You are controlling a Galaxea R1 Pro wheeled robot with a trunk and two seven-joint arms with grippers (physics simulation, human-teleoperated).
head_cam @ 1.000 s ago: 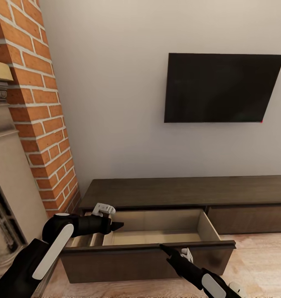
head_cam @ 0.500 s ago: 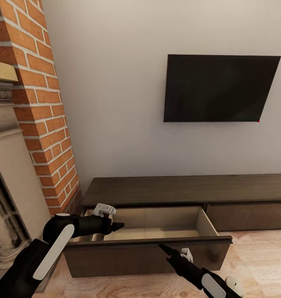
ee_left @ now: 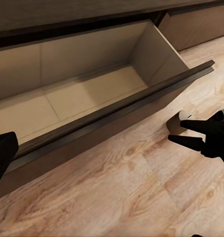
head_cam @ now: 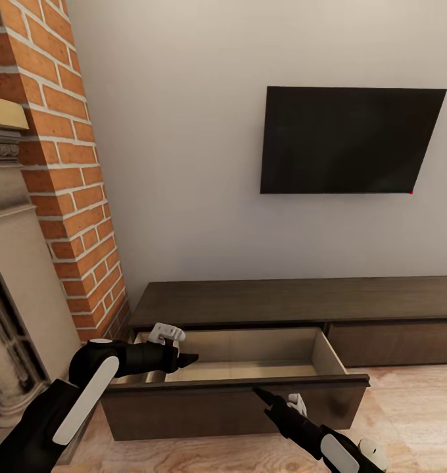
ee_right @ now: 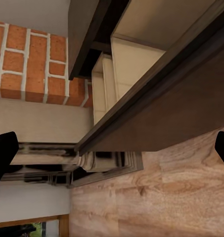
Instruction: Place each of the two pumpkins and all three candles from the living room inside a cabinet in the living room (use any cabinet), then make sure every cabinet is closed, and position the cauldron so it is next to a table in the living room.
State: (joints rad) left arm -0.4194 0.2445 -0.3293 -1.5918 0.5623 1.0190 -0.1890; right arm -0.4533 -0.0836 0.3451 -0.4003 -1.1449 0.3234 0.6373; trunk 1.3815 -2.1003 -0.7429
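Gaping cabinet (head_cam: 296, 303) drawer (head_cam: 236, 401) over plank floor (head_cam: 407, 414), beside brick chimney (head_cam: 72, 197).

Cabinet (head_cam: 296, 303) drawer (head_cam: 236, 401) open beneath wall-hung TV (head_cam: 348, 140).

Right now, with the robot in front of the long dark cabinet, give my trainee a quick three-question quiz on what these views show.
1. True or false: the cabinet drawer nearest the brick chimney is pulled out.
2. Multiple choice: what lies inside that drawer, as far as the left wrist view shows? A) a pumpkin B) three candles C) nothing but its pale floor.
3. Fill in: the right gripper sits just in front of the drawer's ____ panel, while the left gripper hangs over its inside.

Key: 1 true; 2 C; 3 front.
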